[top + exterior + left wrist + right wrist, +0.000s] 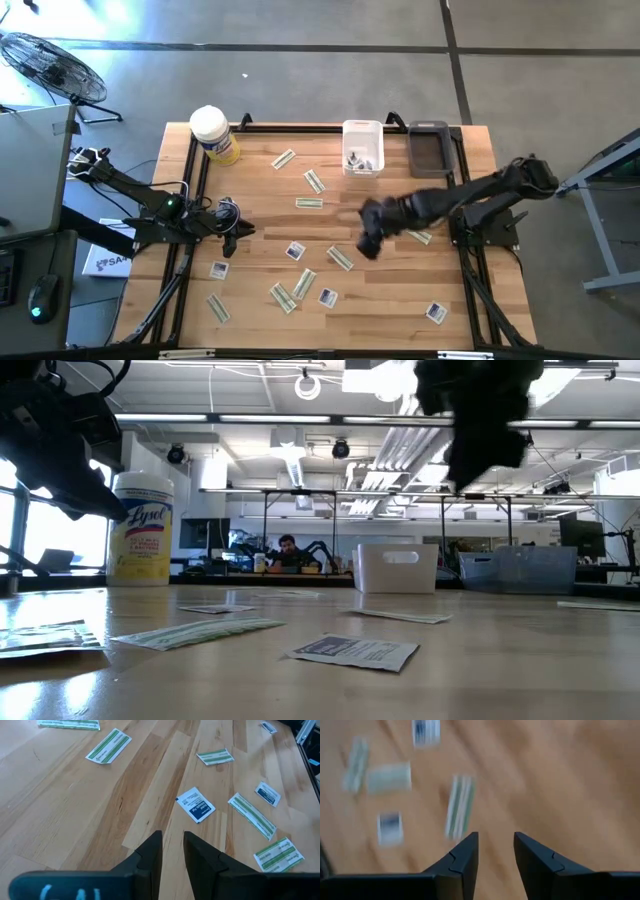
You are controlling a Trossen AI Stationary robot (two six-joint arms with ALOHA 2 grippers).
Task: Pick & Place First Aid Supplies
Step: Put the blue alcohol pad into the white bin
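Right gripper (368,243): above the middle of the wooden table (400,300), jaws parted with a clear gap, nothing between them.
Left gripper (232,238): near the table's left side, jaws a narrow slit apart, empty.
First aid packets (312,205): scattered flat across the tabletop, green-striped strips and white squares with blue print; one square packet (195,805) lies just ahead of the left fingers.
White bin (362,146): at the far edge, something small inside.
Dark tray (429,149): beside the bin.
Yellow wipes tub (215,135): far-left corner, upright.
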